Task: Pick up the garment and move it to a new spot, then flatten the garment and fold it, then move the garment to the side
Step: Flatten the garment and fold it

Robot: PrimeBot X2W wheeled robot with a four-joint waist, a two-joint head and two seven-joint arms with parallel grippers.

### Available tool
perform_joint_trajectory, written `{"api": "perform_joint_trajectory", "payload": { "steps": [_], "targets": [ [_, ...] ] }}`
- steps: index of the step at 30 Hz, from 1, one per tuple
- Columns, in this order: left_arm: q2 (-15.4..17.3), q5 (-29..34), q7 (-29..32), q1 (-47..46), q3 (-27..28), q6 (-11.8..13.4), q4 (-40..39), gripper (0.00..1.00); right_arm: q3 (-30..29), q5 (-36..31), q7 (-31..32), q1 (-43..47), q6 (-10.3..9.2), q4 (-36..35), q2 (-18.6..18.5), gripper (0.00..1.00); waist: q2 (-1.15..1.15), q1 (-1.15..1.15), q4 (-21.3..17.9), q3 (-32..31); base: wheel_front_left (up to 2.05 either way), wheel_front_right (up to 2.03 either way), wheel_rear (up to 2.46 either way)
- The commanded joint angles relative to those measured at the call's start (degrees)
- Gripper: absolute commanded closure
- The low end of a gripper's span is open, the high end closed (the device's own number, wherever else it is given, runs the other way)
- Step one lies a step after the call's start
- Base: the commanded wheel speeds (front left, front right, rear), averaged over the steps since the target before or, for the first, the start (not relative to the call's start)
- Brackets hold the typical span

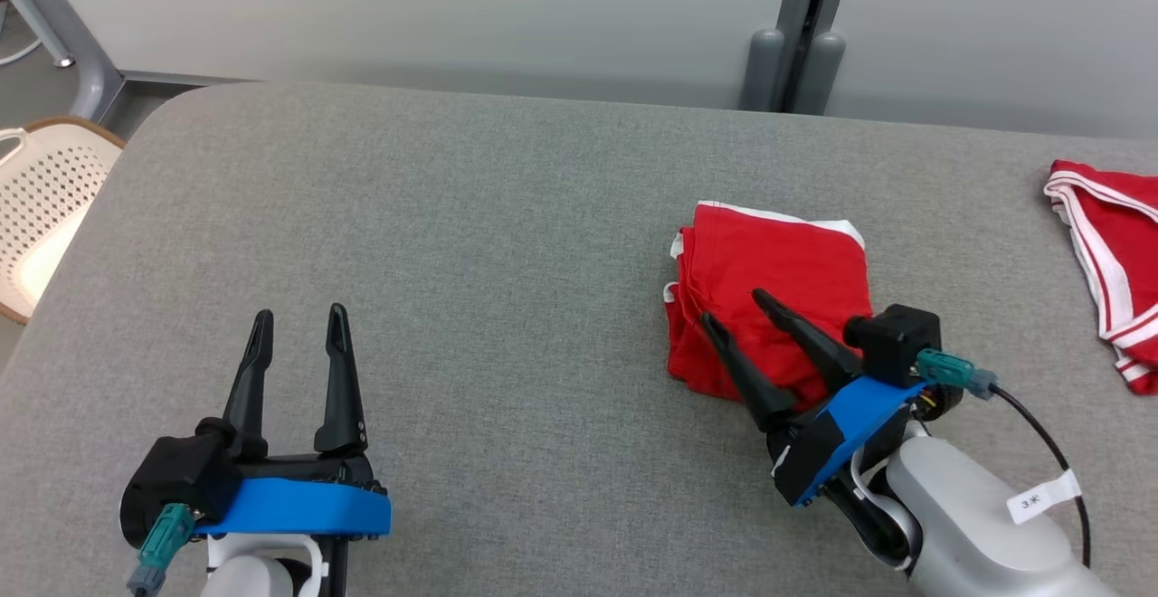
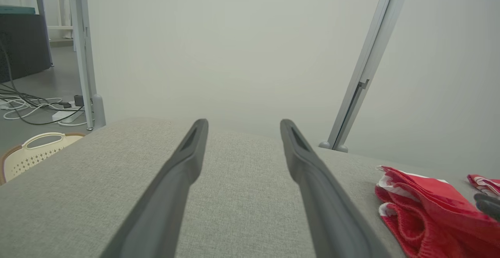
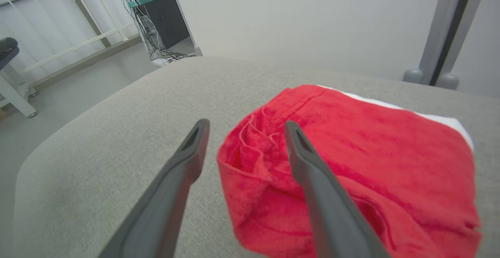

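Nearest, the left gripper (image 1: 299, 315) hovers over the bare grey table (image 1: 507, 217), fingers spread with nothing between them. The right gripper (image 1: 732, 306) is also spread wide and grips nothing, its fingers lying over the near left corner of the folded red garment (image 1: 778, 253) on the table's right half. Farther right lies a second red garment (image 1: 1131, 244) with white trim. A pale basket (image 1: 41, 208) stands beyond the table's left edge.
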Motion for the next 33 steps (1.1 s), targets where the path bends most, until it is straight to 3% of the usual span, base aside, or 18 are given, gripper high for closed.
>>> {"api": "perform_joint_trajectory", "payload": {
  "steps": [1, 10, 19, 25, 33],
  "targets": [
    [0.0, 0.4, -0.2, 0.4, 0.2, -0.3, 0.1, 0.00, -1.6, -1.0, -0.3, 1.6, 0.01, -2.2, -0.8, 0.00, 0.00, 0.00, -1.0, -1.0, 0.00, 0.00, 0.00],
    [0.0, 1.4, -0.2, 2.4, 1.2, -0.5, 0.3, 0.00, -17.1, -8.2, -0.2, 11.1, 0.01, -13.6, -2.1, 0.00, 0.00, 0.00, -5.3, -4.1, 0.00, 0.00, 0.00],
    [0.0, 3.1, -0.2, 4.4, 2.1, -0.9, 1.1, 0.00, -31.6, -15.1, -0.2, 22.2, 0.01, -21.5, 0.8, 0.00, 0.00, 0.00, -7.9, -7.1, 0.00, 0.00, 0.00],
    [0.1, 6.1, -0.2, 6.0, 3.4, -0.2, 2.0, 0.00, -38.2, -17.8, -0.2, 29.2, 0.01, -25.0, 3.9, 0.00, 0.00, 0.00, -8.6, -8.7, 0.00, 0.00, 0.00],
    [0.3, 9.1, -0.2, 7.2, 3.6, 0.3, 2.6, 0.00, -42.4, -22.8, -0.2, 34.3, 0.01, -28.0, 7.4, 0.00, 0.00, 0.00, -8.3, -9.5, 0.00, 0.00, 0.00]
  ]
}}
